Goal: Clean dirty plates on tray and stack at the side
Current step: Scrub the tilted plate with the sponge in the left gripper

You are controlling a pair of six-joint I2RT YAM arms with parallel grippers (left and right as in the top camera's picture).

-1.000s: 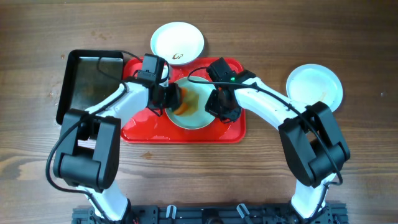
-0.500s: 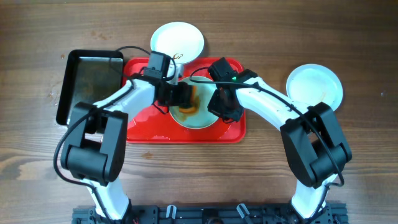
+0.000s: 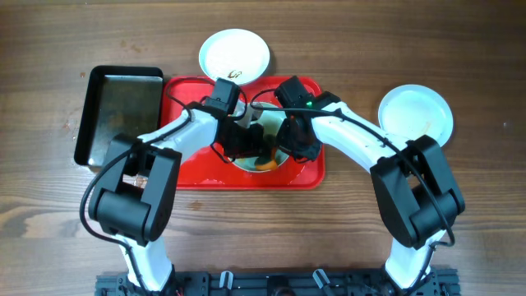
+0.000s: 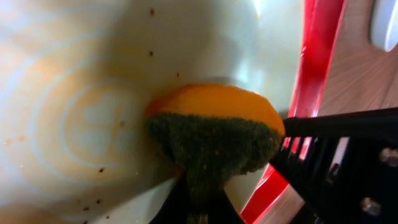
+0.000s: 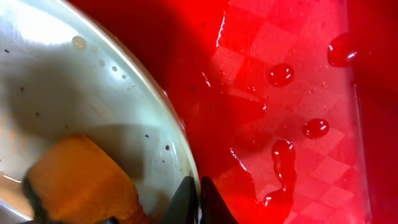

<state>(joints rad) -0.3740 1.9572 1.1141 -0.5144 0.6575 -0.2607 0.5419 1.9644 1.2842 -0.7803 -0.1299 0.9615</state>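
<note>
You won't find any word, number or brand you can read in these views. The nearest thing to a sign is a faint round emblem [image 4: 102, 127] in the middle of the plate [image 4: 56, 56] seen from the left wrist. It is rings around a clover-like shape, with no letters you can make out. From overhead, the dark squiggle [image 3: 236, 74] on the far plate [image 3: 234, 45] is not legible as writing. A small green light [image 3: 306, 104] glows on the right arm [image 3: 353, 136].
</note>
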